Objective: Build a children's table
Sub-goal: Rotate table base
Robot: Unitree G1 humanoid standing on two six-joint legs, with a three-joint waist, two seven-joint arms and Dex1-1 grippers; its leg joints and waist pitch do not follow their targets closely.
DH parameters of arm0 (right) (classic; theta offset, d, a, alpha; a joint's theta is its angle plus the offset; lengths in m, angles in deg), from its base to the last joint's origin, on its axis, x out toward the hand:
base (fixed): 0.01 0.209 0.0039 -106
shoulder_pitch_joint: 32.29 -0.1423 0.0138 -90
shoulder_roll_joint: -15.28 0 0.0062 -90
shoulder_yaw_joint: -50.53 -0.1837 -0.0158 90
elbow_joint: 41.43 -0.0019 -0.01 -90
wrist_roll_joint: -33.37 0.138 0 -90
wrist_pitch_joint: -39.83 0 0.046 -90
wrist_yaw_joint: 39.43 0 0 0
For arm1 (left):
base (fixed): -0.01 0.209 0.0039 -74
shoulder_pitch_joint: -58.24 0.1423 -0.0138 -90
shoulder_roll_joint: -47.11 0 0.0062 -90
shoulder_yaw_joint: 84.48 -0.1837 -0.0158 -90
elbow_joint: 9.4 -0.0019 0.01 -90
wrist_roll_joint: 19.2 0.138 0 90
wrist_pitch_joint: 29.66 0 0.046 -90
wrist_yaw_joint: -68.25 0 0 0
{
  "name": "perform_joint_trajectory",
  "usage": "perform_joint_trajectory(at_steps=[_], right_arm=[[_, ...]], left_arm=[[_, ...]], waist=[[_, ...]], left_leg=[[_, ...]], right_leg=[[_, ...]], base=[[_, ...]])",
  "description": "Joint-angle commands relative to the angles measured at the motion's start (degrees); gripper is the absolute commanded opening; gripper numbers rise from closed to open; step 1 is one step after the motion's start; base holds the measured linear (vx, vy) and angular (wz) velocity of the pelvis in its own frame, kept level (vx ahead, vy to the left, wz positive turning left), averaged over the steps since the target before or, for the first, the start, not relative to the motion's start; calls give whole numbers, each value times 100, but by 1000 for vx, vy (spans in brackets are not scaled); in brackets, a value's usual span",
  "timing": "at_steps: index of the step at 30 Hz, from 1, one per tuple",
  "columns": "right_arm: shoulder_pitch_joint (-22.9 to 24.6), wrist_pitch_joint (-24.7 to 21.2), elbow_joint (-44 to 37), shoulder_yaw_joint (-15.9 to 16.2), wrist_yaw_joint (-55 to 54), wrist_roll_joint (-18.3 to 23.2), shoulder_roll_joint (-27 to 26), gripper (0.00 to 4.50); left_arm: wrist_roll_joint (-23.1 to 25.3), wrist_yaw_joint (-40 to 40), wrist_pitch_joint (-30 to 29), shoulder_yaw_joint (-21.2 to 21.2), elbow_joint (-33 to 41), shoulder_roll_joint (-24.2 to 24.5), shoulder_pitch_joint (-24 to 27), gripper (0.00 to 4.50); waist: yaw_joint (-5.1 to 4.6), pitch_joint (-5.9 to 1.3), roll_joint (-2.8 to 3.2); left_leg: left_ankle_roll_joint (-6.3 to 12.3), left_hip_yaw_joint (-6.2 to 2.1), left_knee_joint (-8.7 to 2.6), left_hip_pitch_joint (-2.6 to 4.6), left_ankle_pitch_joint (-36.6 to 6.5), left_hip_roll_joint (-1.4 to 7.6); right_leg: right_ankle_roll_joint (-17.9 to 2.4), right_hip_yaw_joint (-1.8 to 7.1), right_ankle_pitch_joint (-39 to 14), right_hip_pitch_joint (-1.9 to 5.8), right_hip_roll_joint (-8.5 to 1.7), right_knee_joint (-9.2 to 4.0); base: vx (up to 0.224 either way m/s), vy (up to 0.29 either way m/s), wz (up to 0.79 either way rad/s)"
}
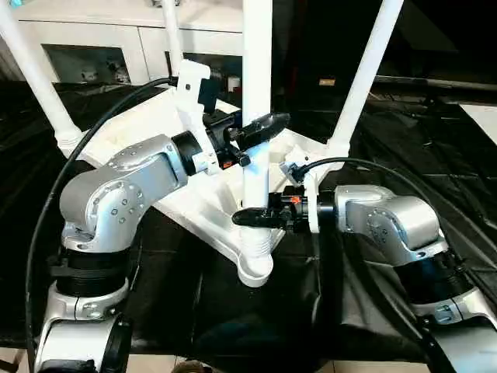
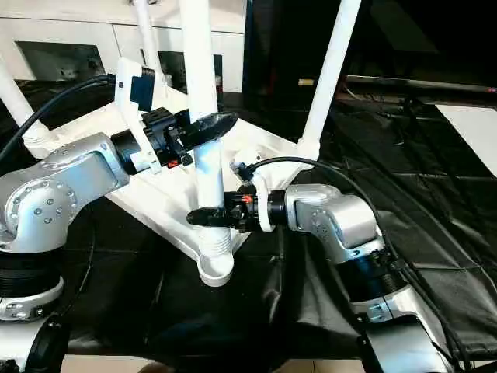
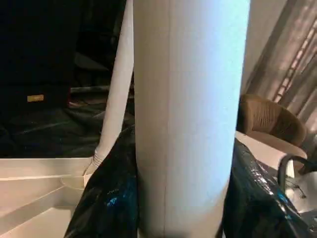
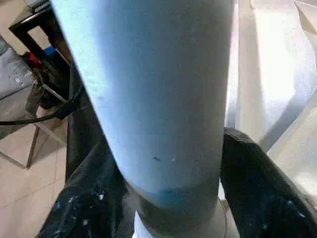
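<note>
The near leg [image 1: 257,116] stands upright in the closest corner socket [image 1: 255,268] of the tabletop [image 1: 155,124], which lies upside down on a black cloth [image 1: 233,318] with its rim up; both grippers are on this leg, one above the other. The right gripper [image 1: 258,218] reaches in level just above the socket, its black fingers [image 4: 257,188] either side of the leg's base, close against it; whether they press or merely cage it I cannot tell, for the grip looks unsettled. The left gripper [image 1: 260,128] sits higher on the shaft, its fingers [image 3: 106,198] closed around the leg on both sides; holding it.

That split looks deliberate; a high hold keeps the long leg plumb, a low one steers its foot into the socket. The leg seems largely seated, though how deep it sits is hidden by the socket wall.

Three more legs rise from the other corners: one at far right [image 1: 365,78], one at far left [image 1: 35,74], one behind [image 1: 172,35]; so this appears to be the last leg, and the task is near its end. Risk, as I judge it: letting go before the leg locks, so it leans. A white cabinet [image 1: 93,47] stands behind.
</note>
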Motion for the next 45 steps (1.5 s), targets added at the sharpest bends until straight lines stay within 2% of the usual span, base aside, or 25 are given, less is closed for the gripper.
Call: perform_joint_trajectory(at_steps=[1,18,29,33,41,43,45], right_arm=[[-140,66,54,-104,-103,-46,14,284],[-188,221,29,-183,92,-5,14,284],[-131,280,-24,-87,182,-43,40,284],[-113,294,-12,-61,232,-46,16,284],[-91,282,2,32,335,-36,4,284],[-88,277,11,34,345,-36,3,255],[-85,273,12,31,352,-39,0,245]], left_arm=[[-17,-121,16,-111,76,-2,-129,175],[61,-206,36,-129,13,59,-119,175],[87,-228,71,-120,-17,83,-121,175],[61,-211,52,-96,13,76,-112,175],[39,-199,15,-58,61,111,-87,175],[40,-198,9,-54,65,122,-88,175],[39,-196,6,-50,68,127,-88,175]], waist=[[4,-451,55],[7,-451,47],[12,-451,46],[16,-450,21],[19,-447,13],[21,-447,14],[22,-446,20]], left_leg=[[-220,-111,-446,104,-625,283],[-201,-109,-444,104,-592,285],[-200,-109,-445,105,-605,287],[-173,-106,-443,96,-565,285],[-156,-107,-446,98,-552,290],[-154,-106,-444,99,-552,288],[-155,-107,-446,99,-557,290]], right_leg=[[-1337,236,-426,335,-364,-334],[-1352,237,-375,337,-369,-323],[-1349,235,-406,336,-369,-327],[-1351,237,-396,343,-375,-323],[-1340,234,-463,335,-377,-326],[-1332,237,-464,334,-377,-326],[-1333,235,-462,330,-375,-326]], base=[[0,0,0],[0,0,0],[0,0,0],[0,0,0],[0,0,0],[0,0,0],[0,0,0]])
